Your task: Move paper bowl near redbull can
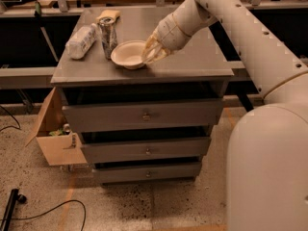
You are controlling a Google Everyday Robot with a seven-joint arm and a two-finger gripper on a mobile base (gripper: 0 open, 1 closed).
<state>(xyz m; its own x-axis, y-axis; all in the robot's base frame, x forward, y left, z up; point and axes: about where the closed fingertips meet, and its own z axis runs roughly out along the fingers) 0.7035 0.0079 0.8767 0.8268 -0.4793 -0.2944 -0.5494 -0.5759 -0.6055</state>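
The jaws, at the end of the arm reaching in from the right, are opening at the right rim of the paper bowl (128, 55); the bowl sits low over the front-left part of the bench (192, 65), just beside the redbull can (107, 35), whether touching I cannot tell; a plastic bottle (81, 41) lies left of the can. Judged from this, the move is nearly finished; finish releasing gently, and withdraw rightward without nudging the can.
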